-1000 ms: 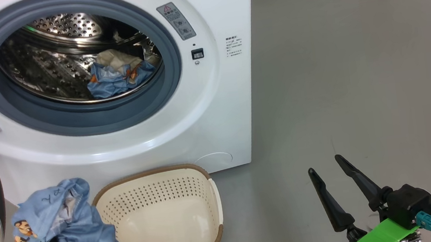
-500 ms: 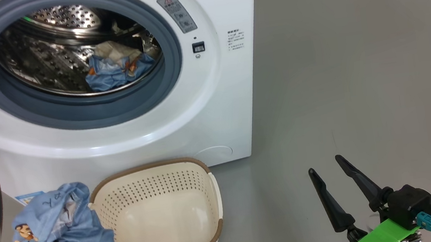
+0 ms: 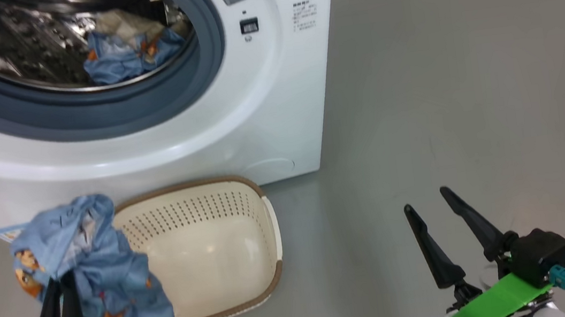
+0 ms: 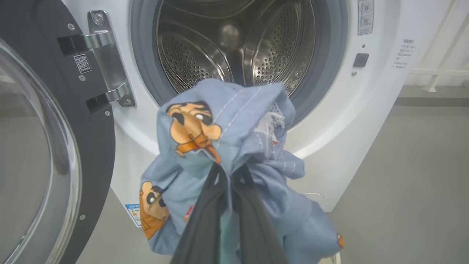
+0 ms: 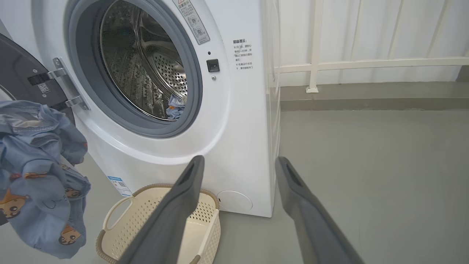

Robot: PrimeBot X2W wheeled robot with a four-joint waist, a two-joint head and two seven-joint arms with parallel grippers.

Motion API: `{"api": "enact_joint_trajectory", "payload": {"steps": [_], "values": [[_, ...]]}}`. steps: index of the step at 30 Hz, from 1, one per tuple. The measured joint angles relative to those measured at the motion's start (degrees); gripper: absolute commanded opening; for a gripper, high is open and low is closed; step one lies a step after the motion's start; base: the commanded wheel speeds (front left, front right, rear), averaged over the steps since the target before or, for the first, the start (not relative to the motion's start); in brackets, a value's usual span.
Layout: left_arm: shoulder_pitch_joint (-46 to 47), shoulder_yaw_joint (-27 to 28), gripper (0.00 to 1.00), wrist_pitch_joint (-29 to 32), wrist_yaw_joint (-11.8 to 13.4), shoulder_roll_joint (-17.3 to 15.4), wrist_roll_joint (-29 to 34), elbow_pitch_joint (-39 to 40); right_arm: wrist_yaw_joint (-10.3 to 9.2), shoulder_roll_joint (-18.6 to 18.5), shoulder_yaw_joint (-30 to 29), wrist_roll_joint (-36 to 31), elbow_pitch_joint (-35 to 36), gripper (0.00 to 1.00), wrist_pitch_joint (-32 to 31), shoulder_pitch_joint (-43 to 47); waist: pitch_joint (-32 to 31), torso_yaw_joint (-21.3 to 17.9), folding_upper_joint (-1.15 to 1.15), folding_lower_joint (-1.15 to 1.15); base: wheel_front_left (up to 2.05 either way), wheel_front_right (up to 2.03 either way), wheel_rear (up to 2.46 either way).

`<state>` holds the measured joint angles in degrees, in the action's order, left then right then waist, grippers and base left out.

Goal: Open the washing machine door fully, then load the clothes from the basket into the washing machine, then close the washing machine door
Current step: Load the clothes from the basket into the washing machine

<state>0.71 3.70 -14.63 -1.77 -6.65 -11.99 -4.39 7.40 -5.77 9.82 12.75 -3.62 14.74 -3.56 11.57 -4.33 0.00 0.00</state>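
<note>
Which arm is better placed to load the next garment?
Left. The left gripper is shut on the clothes, facing the open washing machine. The right gripper is open and empty, off to the side above the floor.

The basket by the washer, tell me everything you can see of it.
The basket is a cream-white plastic tub with rounded corners, rows of holes in its walls, a brown woven-look rim and a white loop handle. It stands upright and looks empty on the grey floor, just before the washing machine. In the head view a blue garment overlaps its left end.
</note>
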Motion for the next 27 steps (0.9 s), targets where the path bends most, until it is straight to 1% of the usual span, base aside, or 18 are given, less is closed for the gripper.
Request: {"api": "enact_joint_trajectory", "payload": {"steps": [8,15,16,27], "values": [[9.56,-0.40,0.00,-0.01,-1.54,-0.13,-0.01,-4.26,0.00,0.13,0.12,0.00,0.48,1.00,0.00,-3.10,5.25,-0.42,0.00,0.00,0.00,0.00,0.00],[18.59,-0.24,0.00,0.00,-2.61,-1.79,0.00,-9.62,0.00,0.41,0.66,0.00,0.55,1.00,0.00,-5.16,8.88,-1.54,0.00,0.00,0.00,0.00,0.00],[18.59,-0.24,0.00,0.00,-2.61,-1.79,0.00,-9.62,0.00,0.41,0.66,0.00,0.55,1.00,0.00,-5.16,8.88,-1.54,0.00,0.00,0.00,0.00,0.00],[32.68,-2.02,0.00,0.03,-4.12,-6.53,0.77,-19.01,0.00,0.70,1.82,0.00,0.27,1.00,0.00,-6.20,11.05,-4.52,0.00,0.00,0.00,0.00,0.00]]}}
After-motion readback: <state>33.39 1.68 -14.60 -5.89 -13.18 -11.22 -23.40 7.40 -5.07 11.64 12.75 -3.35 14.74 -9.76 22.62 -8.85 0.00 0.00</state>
